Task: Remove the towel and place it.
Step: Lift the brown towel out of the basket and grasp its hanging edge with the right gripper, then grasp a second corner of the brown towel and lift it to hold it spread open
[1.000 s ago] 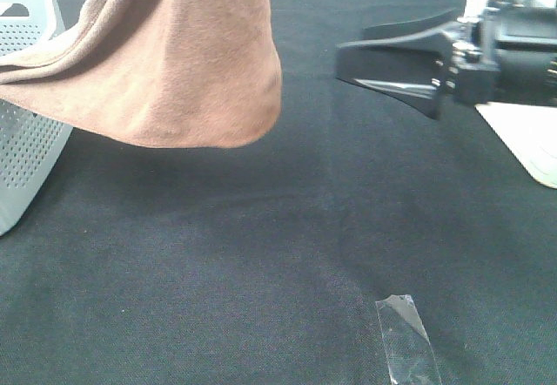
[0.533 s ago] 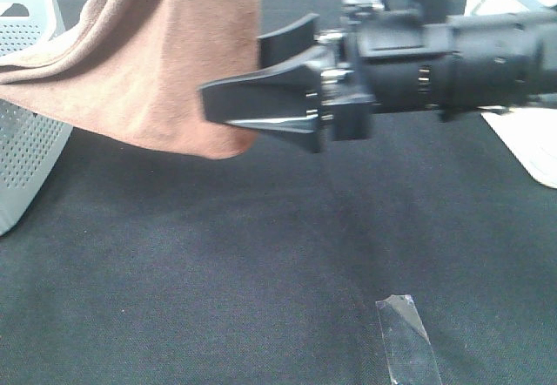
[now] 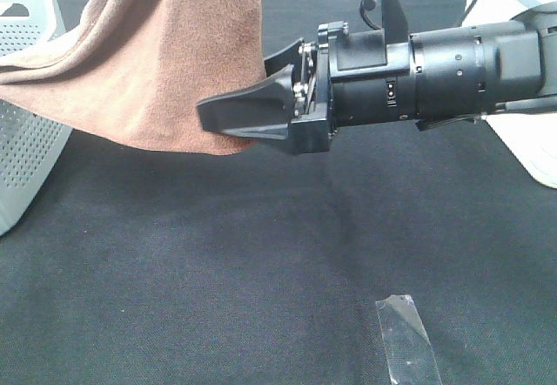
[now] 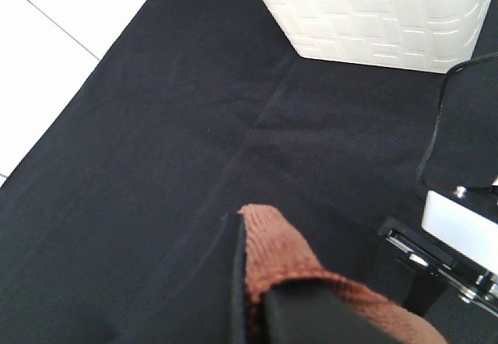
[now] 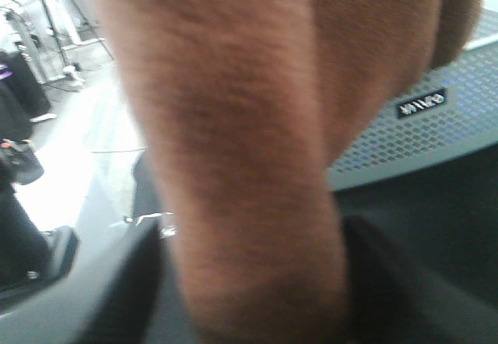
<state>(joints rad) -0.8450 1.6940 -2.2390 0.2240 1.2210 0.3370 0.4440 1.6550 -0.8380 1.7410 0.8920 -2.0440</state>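
Note:
The brown towel [image 3: 165, 63] hangs from above at the top left, and its left part lies over the grey basket [image 3: 26, 150]. My left gripper [image 4: 257, 297] is shut on a stitched edge of the towel [image 4: 272, 258], high above the black table; it is out of frame in the exterior view. My right gripper [image 3: 233, 82] reaches in from the right at the towel's lower right edge. Its jaws stand apart with the hanging fold [image 5: 249, 165] between them. No white tag shows.
The table is covered in black cloth [image 3: 261, 254]. A strip of clear tape [image 3: 405, 337] lies at the front right. A white bin [image 4: 373, 17] stands at the table's right side, and its corner shows in the exterior view [image 3: 531, 141]. The grey perforated basket also shows in the right wrist view [image 5: 436, 126].
My right gripper has moved left from the right side to the towel's lower edge and now straddles the hanging fold. The towel's bottom is at about the same height.

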